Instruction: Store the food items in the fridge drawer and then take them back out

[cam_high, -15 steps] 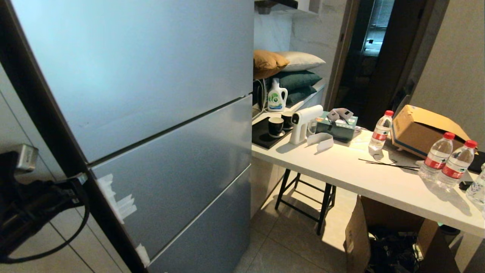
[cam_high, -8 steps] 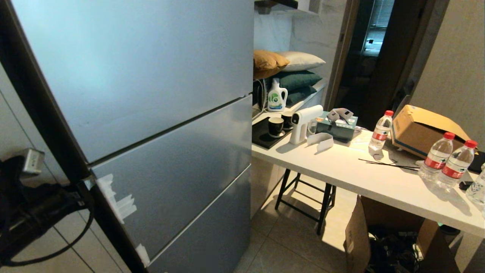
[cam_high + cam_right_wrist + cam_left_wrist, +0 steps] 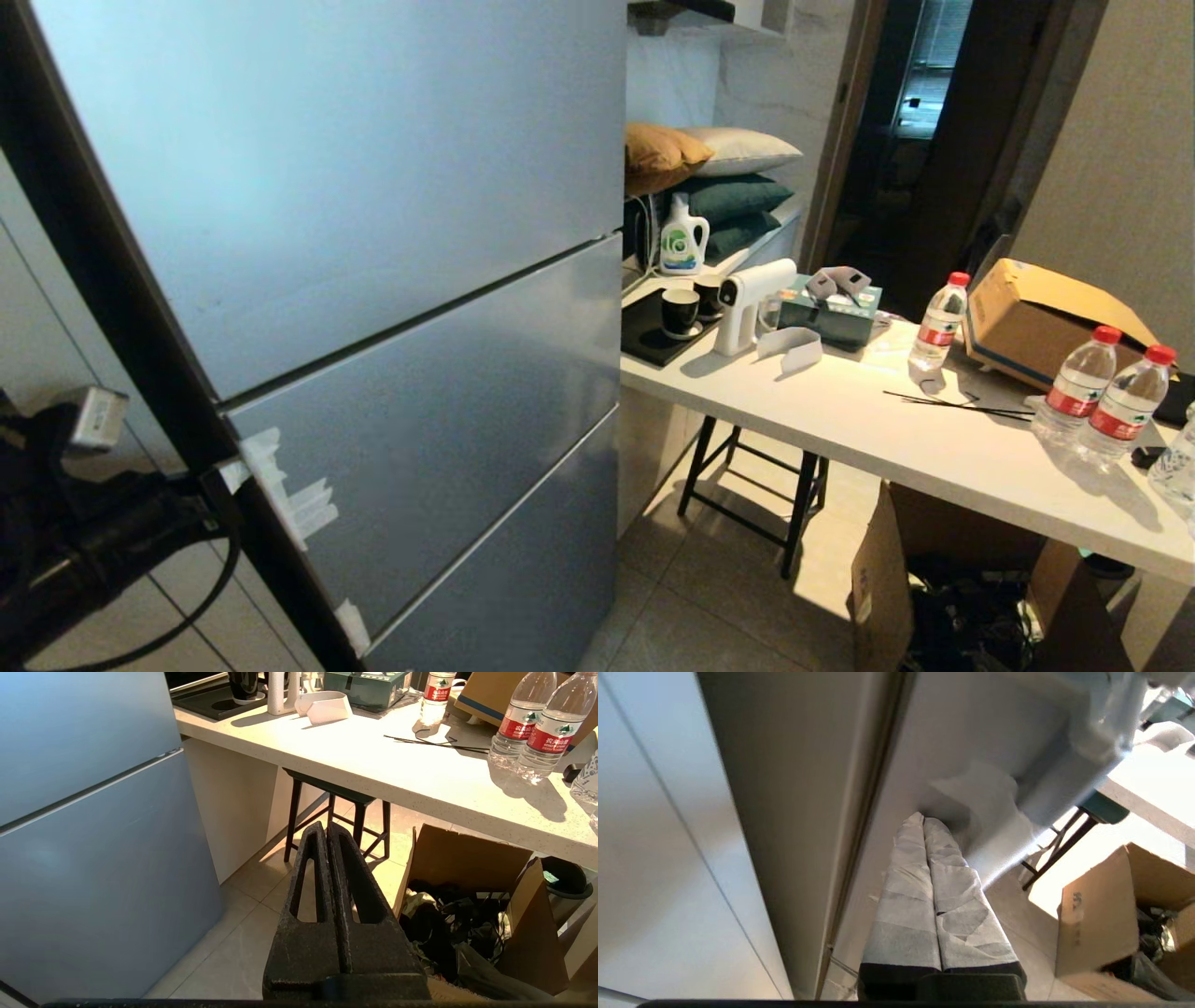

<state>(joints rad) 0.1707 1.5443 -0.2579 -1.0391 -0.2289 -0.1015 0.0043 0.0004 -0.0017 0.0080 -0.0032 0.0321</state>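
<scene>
The food items are out of view. The fridge drawer is closed, and only its silver-grey front panel (image 3: 420, 401) shows, below the tall upper door (image 3: 327, 168). My left gripper (image 3: 227, 471) is at the panel's left edge, just under the seam with the upper door. In the left wrist view its white-taped fingers (image 3: 906, 891) are pressed together with nothing between them. Their tips (image 3: 923, 819) lie right against the panel's face (image 3: 971, 742). My right gripper (image 3: 325, 828) is shut and empty, hanging low over the tiled floor beside the fridge.
Beige cabinet doors (image 3: 28, 308) stand left of the fridge. To the right is a white table (image 3: 887, 420) with water bottles (image 3: 938, 322), a cardboard box (image 3: 1036, 317) and a white spray gun (image 3: 747, 299). A black stool (image 3: 747, 476) and an open carton (image 3: 952, 588) are underneath.
My left arm has moved down and slightly right along the fridge's left edge. Its taped fingertips have dropped from the seam onto the drawer panel. Nothing else has moved.
</scene>
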